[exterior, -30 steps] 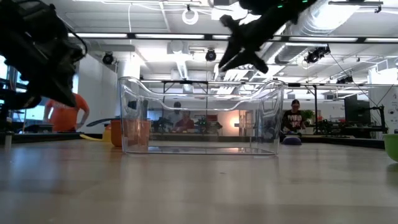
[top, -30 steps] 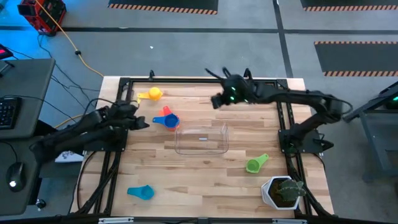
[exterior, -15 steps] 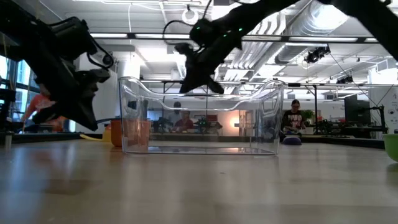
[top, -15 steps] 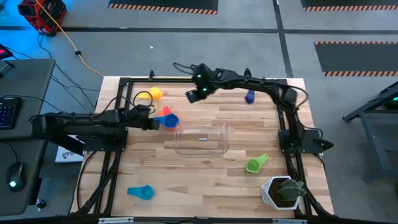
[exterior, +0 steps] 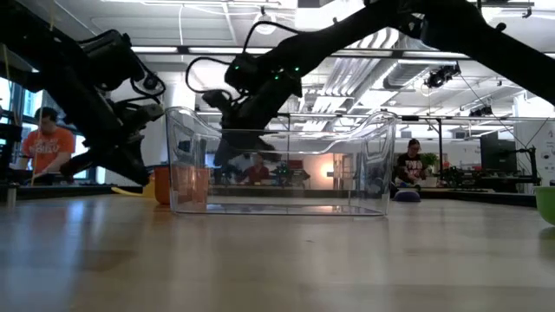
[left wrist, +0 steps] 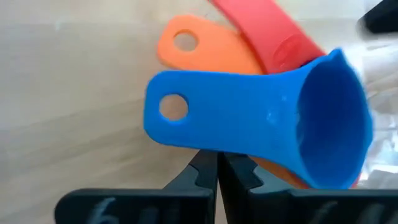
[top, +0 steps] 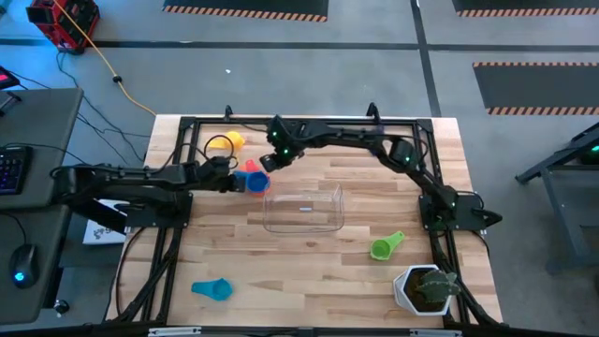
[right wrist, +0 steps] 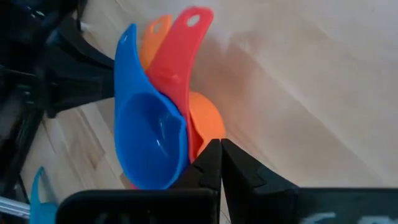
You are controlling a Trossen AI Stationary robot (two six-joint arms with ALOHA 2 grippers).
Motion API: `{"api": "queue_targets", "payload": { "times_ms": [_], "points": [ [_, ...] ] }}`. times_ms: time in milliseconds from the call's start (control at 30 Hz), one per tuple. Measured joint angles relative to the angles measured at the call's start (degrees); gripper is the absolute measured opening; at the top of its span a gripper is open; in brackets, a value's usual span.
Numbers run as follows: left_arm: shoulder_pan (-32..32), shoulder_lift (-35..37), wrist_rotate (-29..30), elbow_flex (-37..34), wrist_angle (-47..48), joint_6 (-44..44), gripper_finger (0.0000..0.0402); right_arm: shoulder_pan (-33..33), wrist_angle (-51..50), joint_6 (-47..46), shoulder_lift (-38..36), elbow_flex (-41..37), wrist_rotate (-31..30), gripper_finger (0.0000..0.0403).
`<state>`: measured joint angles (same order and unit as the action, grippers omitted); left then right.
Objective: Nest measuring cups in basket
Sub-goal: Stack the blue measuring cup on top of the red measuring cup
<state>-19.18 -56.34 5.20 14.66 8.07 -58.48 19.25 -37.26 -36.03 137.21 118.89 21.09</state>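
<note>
floor: grey concrete (top: 281, 65) with orange-black hazard strips (top: 245, 9) | table: light wood planks (top: 309, 262) in a black frame | side desk (top: 37, 140) with keyboard (top: 9, 168) and mouse (top: 21, 276) | yellow cable (top: 94, 47) on floor | ceiling: white, strip lights (exterior: 156, 49), ducts (exterior: 408, 61) | person in orange shirt (exterior: 48, 147) far back | seated person (exterior: 409, 165) behind

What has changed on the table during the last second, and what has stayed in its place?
The right gripper swept from the far middle of the table over to the blue, red and orange cup cluster and shut, holding nothing. The left gripper reached in to that cluster from the other side, shut. The basket, green cup and light blue cup stayed put.
</note>
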Motion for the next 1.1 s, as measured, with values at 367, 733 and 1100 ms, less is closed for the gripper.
{"api": "queue_targets", "payload": {
  "times_ms": [367,733,1100],
  "points": [
    [-3.2,-4.0,0.1,0.0,-3.9,0.6,0.0000,-2.6,2.9,-1.5,2.2,-0.1,-3.9,0.0000],
    [-5.6,-5.3,0.2,0.0,-10.2,1.8,0.0000,-4.9,5.0,-1.0,2.8,-0.2,-3.9,0.0000],
    [-5.6,-5.3,2.7,0.0,-11.8,5.1,0.0000,-3.8,4.5,1.0,2.8,-0.1,-4.6,0.0000]
  ]
}}
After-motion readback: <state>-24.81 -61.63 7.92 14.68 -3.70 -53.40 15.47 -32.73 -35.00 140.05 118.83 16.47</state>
